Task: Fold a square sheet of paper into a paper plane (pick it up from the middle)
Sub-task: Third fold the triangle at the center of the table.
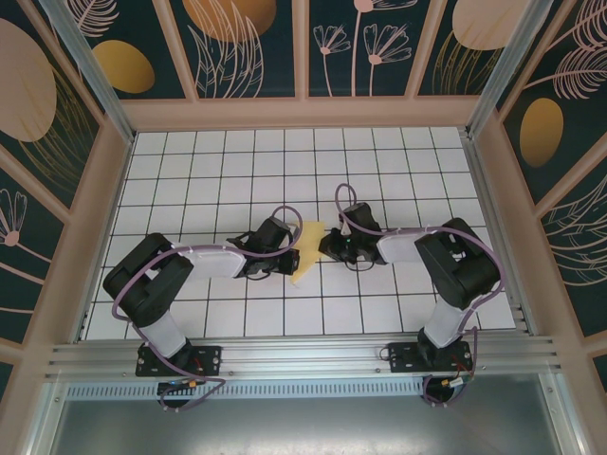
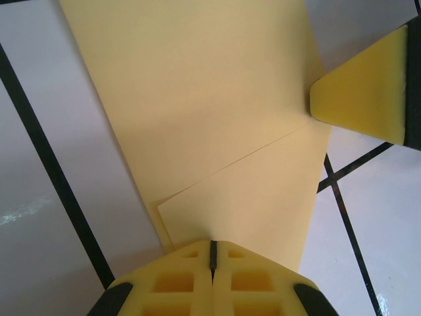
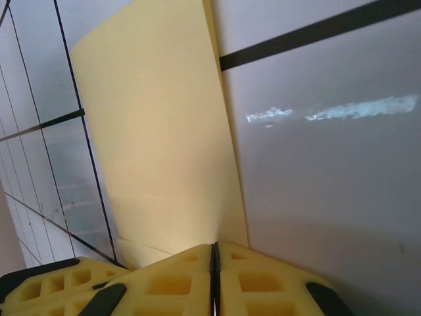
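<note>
Yellow sheet of paper lies folded, one diagonal edge showing.

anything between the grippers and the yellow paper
Nothing visible. The left gripper is shut and the right gripper is slightly open, with their tips already against the yellow paper, which lies on the tiled table.

The pale-yellow sheet of paper, folded with a diagonal flap, lies on the table.
</note>
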